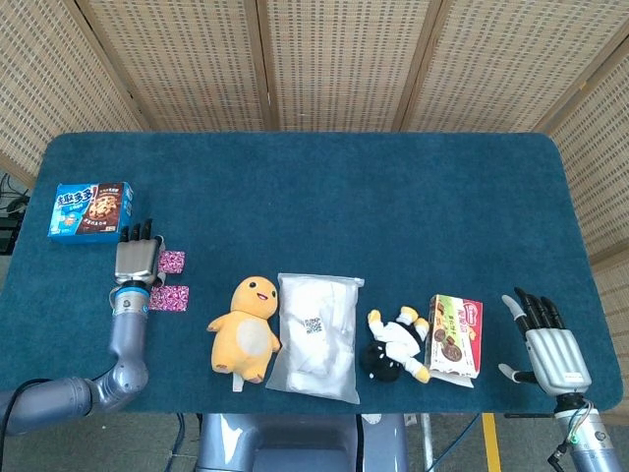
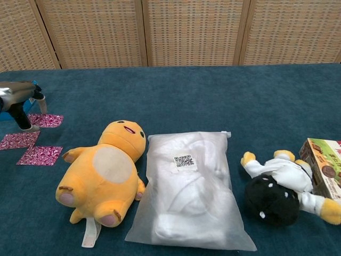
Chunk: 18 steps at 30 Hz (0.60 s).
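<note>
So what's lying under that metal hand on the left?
Under the left hand lie pink patterned squares on the blue cloth; three show from the chest view. Anything directly beneath the palm is hidden.

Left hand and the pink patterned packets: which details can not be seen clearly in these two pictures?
- Head view: the left hand covers part of the pink packets, so their number and any contact is unclear.
- Chest view: the left hand is cut off by the left edge; only part shows.
- Head view: print on the blue snack box is too small to read.
</note>
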Motion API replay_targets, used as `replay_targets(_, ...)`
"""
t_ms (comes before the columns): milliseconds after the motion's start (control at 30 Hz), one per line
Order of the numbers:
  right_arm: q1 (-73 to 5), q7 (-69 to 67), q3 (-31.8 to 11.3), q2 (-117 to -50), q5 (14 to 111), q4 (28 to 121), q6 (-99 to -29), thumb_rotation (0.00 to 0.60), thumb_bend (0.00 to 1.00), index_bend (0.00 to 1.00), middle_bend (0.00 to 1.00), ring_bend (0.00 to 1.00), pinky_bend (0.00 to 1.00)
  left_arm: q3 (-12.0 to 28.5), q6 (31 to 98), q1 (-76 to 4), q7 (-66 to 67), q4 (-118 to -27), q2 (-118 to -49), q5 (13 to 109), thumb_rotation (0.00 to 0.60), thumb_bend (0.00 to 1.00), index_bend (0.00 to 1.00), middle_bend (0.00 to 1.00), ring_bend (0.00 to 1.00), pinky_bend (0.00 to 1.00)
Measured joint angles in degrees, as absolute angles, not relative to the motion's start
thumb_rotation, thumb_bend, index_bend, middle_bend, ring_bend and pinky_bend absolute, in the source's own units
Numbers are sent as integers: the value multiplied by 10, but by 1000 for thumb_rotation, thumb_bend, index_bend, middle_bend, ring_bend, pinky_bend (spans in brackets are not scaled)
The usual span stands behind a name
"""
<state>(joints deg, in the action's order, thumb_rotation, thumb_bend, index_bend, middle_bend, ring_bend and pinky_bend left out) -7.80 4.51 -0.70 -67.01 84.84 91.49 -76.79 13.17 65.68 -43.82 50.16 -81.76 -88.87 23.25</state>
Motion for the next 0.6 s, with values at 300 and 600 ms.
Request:
replay_targets(300,-77,53,-5,-672,853,918,-772,600,81,0,0,0,0,113,641,-406,463,-814,-854,242,600,332,494,0,0,0)
replay_targets(600,-76,56,-5,-673,854,919,-773,600,80,0,0,0,0,102,626,-391,437,-792,-851,256,600,316,494,0,0,0)
